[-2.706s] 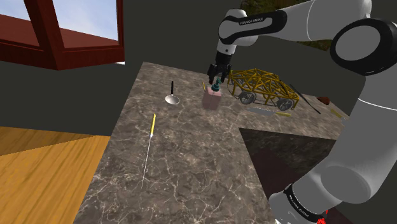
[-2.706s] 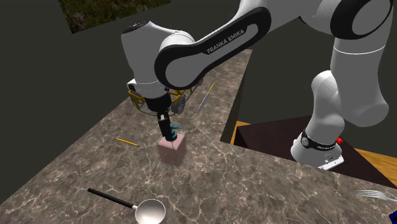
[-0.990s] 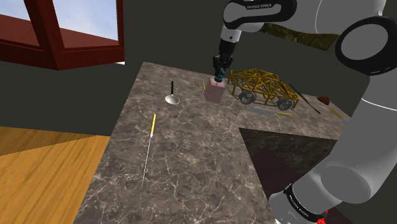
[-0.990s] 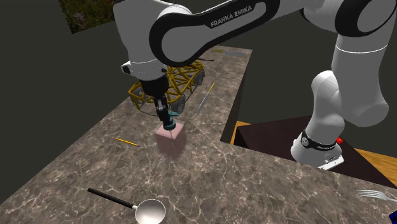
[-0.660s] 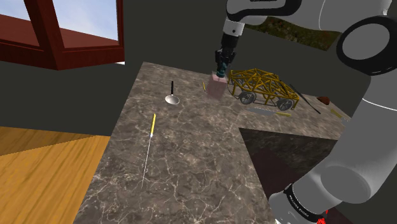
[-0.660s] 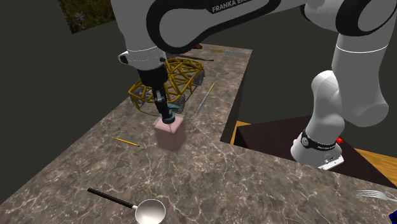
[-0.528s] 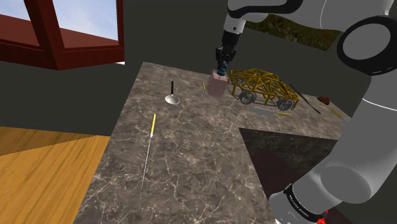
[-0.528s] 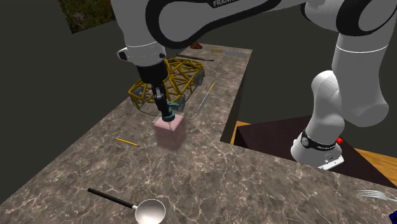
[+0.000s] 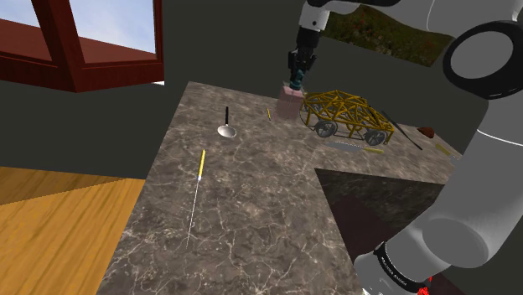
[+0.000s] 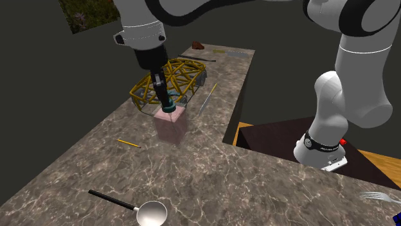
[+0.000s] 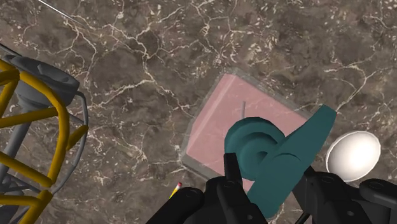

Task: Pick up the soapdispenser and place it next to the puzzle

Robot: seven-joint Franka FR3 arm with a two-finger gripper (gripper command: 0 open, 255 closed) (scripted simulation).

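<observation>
Wrist view first: what does your pincer (image 11: 273, 183) have between its fingers?

– It is clenched on the teal pump head (image 11: 257, 145) of the soapdispenser (image 11: 219, 124). You see one black finger at each side of the teal part, pressing on it.

– And where is the body of it?

– Directly under the pincer, hanging from the pump. In the second exterior view the pink block (image 10: 170, 128) is below the fingers. I judge it is off the marble counter (image 10: 257, 186), though the gap is not easy to see. The yellow lattice puzzle (image 10: 173, 77) is just beyond the pincer, near the block but apart from it.

– How will it handle, then?

– The block looks stiff, with flat smooth walls, so it should not bend. But its weight is low and your hold is high, on a narrow rounded part. I expect it may swing or turn around the pump if you move fast. The spout sticks out to one side of the fingers, so the grip is not quite centred.

– Would a hold on the body be better?

– I think the block is too wide for these fingers. The pump is the right place. Travel slowly and set it down flat beside the puzzle, away from the ladle (image 10: 151, 212).
</observation>
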